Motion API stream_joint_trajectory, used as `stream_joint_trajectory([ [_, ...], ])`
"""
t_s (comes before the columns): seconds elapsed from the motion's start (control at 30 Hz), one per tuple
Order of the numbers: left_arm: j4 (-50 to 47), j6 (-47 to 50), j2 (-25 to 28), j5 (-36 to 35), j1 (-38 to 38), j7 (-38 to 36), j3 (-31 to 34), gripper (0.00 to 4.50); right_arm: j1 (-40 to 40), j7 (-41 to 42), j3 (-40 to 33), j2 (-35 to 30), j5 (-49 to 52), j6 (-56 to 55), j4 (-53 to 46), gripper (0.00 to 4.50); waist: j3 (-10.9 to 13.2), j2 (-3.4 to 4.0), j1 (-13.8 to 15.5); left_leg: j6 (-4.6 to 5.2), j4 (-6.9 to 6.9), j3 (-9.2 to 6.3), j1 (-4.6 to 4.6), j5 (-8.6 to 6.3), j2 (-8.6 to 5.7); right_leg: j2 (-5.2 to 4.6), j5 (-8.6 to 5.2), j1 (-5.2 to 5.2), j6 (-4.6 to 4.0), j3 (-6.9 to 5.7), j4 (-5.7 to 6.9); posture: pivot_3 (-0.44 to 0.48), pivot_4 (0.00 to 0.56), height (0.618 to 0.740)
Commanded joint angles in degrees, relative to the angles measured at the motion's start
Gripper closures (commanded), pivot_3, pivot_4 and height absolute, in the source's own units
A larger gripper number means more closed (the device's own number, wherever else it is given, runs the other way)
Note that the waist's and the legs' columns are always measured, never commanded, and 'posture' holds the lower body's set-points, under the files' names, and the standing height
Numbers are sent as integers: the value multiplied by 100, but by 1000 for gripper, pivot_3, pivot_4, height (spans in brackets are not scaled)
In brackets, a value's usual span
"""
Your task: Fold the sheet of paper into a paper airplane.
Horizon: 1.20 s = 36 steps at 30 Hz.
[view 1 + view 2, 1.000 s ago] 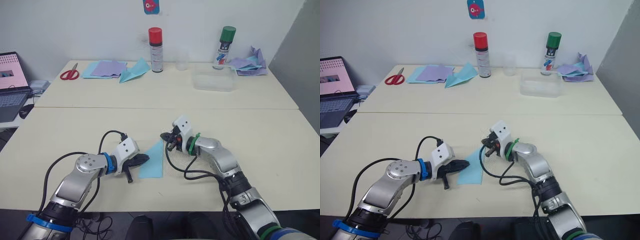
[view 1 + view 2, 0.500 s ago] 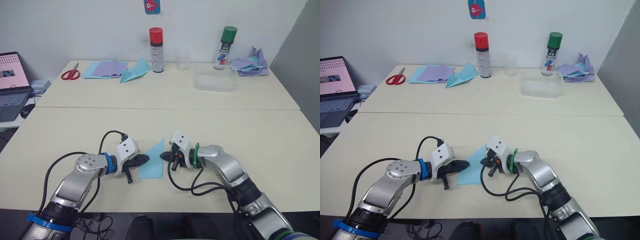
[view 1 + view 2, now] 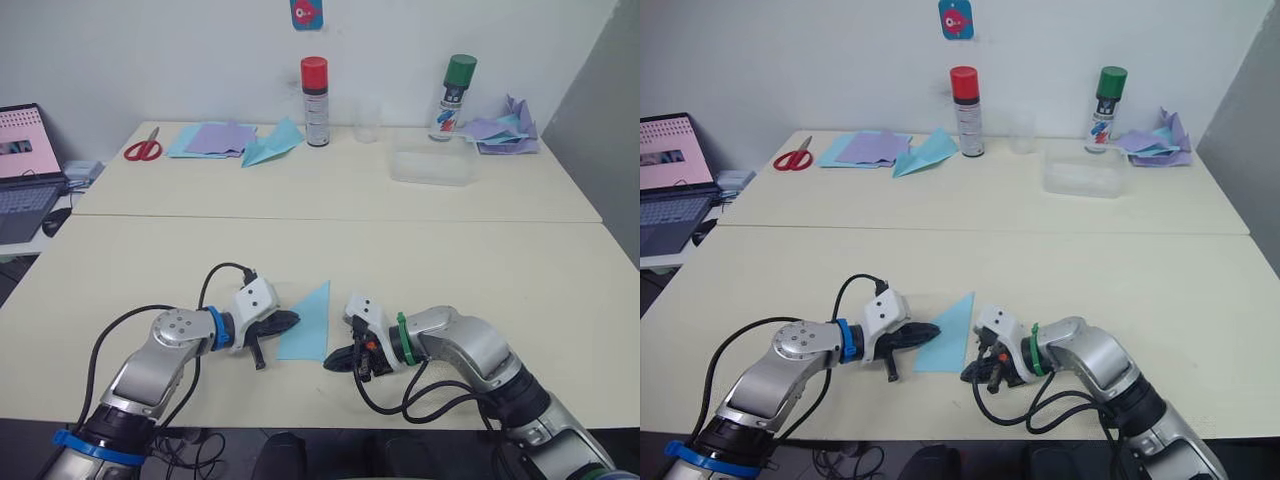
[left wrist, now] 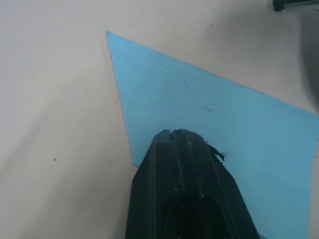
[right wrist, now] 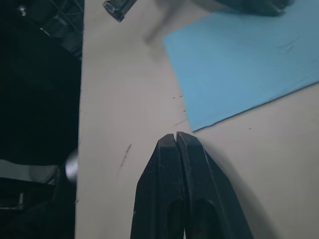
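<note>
**Ana:** Paper first: where does the sheet of paper (image 3: 306, 323) sit now?

**Ben:** Flat on the near table (image 3: 520, 270), between the two arms. It reads as a tall folded wedge, point away from the robot, broad end toward it. It has not shifted in the last second.

**Ana:** So what did change?

**Ben:** The right gripper (image 3: 333, 363). A second ago it hung up beside the far tip of the wedge; half a second ago it was level with the middle of the right edge. Now it lies low by the near right corner, fingertips just off the paper's edge, touching nothing but perhaps the tabletop.

**Ana:** And its fingers?

**Ben:** Pressed together with no gap, nothing between them; the right wrist view shows that plainly, with the blue corner just ahead of the tips.

**Ana:** The left gripper (image 3: 290, 319)?

**Ben:** It has stayed put, fingers closed into one blunt tip resting on the left edge of the paper, apparently pinning it down rather than pinching it.

**Ana:** Meaning for the task?

**Ben:** Probably that the right arm swept down along the right edge, pressing a crease or lining up to lift that corner. The wedge is only partway to a paper airplane; wing folds look undone.

**Ana:** Risk?

**Ben:** A thin sheet may slide if the left tip lets go.
</note>
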Motion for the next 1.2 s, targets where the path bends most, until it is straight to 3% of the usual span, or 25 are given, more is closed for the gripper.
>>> stream_joint_trajectory([
  [0.03,462,227,-5,309,98,-5,-359,4500,93,-81,-396,51,388,243,-26,4484,2,-1,9,0,0,0,-1,0,-2,-2,0,0,0,0,-1,0,150,740],
  [0.13,562,158,-43,331,28,6,-363,4500,2,-444,-1027,176,665,658,-221,4484,10,4,12,0,0,2,-6,0,-6,-6,3,1,5,2,0,0,150,740],
  [0.37,674,83,-170,366,-42,78,-382,4500,-134,-1920,-1873,953,650,1815,-385,2102,15,13,17,0,2,1,-4,1,-5,-10,4,-4,6,-2,5,0,150,740],
  [0.53,683,54,-241,372,-25,125,-351,4500,-342,-2542,-1894,1236,385,1360,-188,2102,19,19,24,1,3,9,-7,1,-9,-18,3,-5,4,1,-5,0,150,740],
  [0.7,654,44,-274,386,16,158,-352,4500,-852,-2805,-1857,1331,3,437,879,2102,21,24,24,3,4,11,-6,2,-12,-21,4,-5,5,0,-27,0,150,740],
  [0.93,618,41,-291,393,68,219,-288,4500,-1219,-2906,-1681,1579,-231,51,1914,2102,17,24,22,5,3,20,-19,3,-12,-23,30,2,49,6,-59,0,150,740],
  [1.2,547,57,-282,365,143,289,-251,4500,-1235,-2767,-1480,1976,-58,334,1870,2102,13,28,0,9,3,17,-9,6,-6,-23,30,2,38,3,-54,0,150,740],
])
